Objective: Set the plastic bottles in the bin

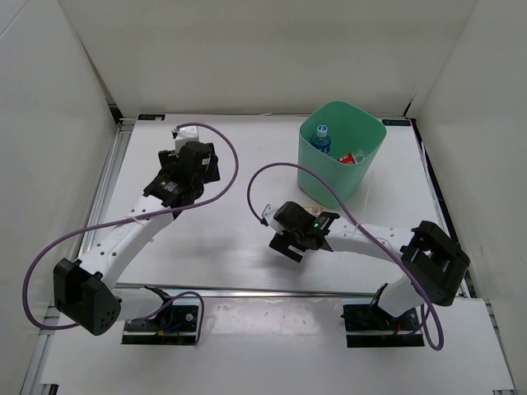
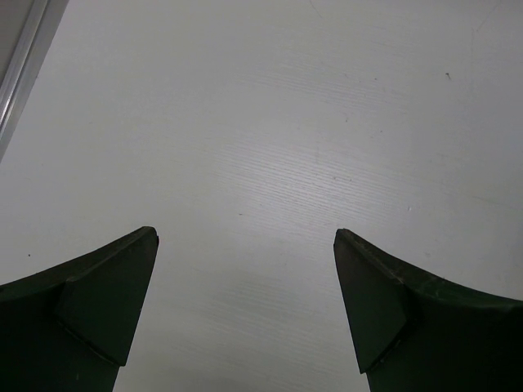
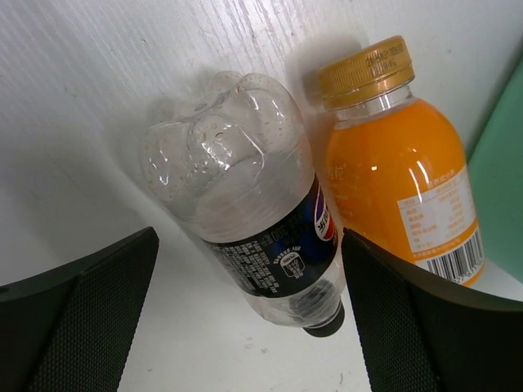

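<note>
Left gripper hangs with jaws wide over bare table, a metal rail at its far left and free room all around. Right gripper, jaws also wide, straddles one dark-labelled clear bottle lying on the table; one orange bottle lies just beside it, against the bin. Two more bottles sit inside the bin: blue-labelled and red-labelled.

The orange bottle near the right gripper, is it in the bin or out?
Out. The orange bottle rests on the white table beside the dark-label bottle, outside the green bin wall.
</note>
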Tool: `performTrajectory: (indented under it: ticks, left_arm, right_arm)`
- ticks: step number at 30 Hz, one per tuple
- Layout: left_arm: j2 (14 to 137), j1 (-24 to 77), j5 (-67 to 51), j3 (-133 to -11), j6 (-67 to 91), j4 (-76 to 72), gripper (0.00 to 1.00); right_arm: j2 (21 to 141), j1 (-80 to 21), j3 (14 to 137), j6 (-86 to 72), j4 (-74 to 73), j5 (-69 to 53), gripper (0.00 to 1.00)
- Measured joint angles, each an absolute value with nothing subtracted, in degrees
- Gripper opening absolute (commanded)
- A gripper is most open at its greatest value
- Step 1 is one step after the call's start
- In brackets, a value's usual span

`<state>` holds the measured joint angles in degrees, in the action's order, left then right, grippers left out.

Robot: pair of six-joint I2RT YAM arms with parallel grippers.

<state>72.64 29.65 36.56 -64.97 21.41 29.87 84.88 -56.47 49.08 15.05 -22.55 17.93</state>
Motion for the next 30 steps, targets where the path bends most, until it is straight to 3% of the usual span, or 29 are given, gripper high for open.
performTrajectory:
  ticks: [6, 11, 30]
  left_arm:
    - [72.79, 28.56, 36.03, -65.73, 20.99, 30.41, 1.00]
    - [73.19, 28.23, 35.79, -67.37, 20.82, 30.52, 1.00]
    - [73.56, 28.23, 35.53, -67.57, 20.38, 31.62, 1.00]
  right_arm:
    - [85.36, -55.31, 49.10, 13.91, -22.63, 16.25, 0.84]
    - [85.52, -54.92, 49.43, 12.71, -23.38, 14.41, 0.67]
    - [88.66, -52.88, 50.85, 9.41, -26.50, 2.09, 0.75]
